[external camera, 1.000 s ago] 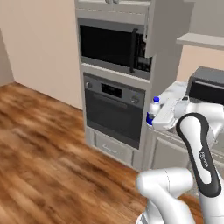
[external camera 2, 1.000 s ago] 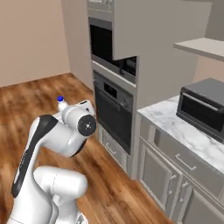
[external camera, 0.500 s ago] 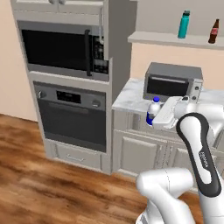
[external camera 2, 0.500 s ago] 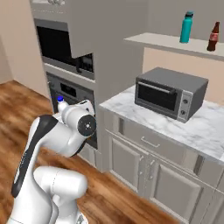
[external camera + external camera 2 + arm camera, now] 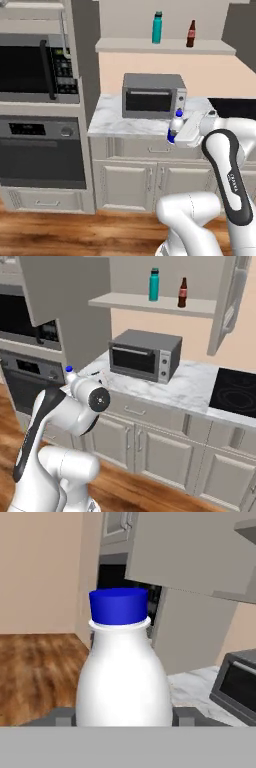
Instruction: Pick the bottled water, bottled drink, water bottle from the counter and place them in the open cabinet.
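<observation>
While its fingers flank the bottled water (image 5: 122, 672), the pincer (image 5: 122, 717) grips it upright.

Glossy white plastic bottle (image 5: 124, 677) with matt blue cap; veined marble worktop (image 5: 192, 387); seemingly brushed-metal toaster oven (image 5: 152, 95); wooden floor (image 5: 37, 672).

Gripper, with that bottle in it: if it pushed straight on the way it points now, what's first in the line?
Judging by the hand view, the gripper with the bottled water points at the microwave column under the hanging cabinet door. That would likely come first; depth is unclear.
</observation>
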{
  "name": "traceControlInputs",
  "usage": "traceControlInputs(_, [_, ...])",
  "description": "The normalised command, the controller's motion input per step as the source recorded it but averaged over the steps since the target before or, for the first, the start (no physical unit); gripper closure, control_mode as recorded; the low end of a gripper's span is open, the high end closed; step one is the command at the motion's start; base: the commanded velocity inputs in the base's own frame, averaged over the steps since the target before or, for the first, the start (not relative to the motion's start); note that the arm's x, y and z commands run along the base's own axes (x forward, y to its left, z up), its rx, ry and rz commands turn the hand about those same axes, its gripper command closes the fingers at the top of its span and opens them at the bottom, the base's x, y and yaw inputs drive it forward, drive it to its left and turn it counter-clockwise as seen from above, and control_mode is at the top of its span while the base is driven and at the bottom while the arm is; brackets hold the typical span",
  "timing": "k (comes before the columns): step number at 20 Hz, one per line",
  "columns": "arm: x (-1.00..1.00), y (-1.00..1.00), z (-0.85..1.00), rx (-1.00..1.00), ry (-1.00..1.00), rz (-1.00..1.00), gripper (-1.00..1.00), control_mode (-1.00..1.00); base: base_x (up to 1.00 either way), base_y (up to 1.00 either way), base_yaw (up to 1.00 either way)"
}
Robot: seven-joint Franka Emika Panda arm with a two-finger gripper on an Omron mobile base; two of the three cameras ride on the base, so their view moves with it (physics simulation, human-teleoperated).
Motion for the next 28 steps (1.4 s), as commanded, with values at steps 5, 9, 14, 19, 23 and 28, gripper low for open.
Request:
traceControlInputs(5, [0.00,0.00,0.00,0.00,0.00,0.00,1.00,1.00,0.61,0.02,-0.42])
traceControlInputs(9, [0.00,0.00,0.00,0.00,0.00,0.00,1.00,1.00,0.69,0.28,-0.29])
traceControlInputs(14, [0.00,0.00,0.00,0.00,0.00,0.00,1.00,1.00,0.66,0.27,-0.20])
traceControlInputs(19, [0.00,0.00,0.00,0.00,0.00,0.00,1.00,1.00,0.61,0.32,-0.09])
traceControlInputs(23, [0.00,0.00,0.00,0.00,0.00,0.00,1.00,1.00,0.59,0.30,-0.04])
traceControlInputs(28, [0.00,0.00,0.00,0.00,0.00,0.00,1.00,1.00,0.57,0.23,-0.01])
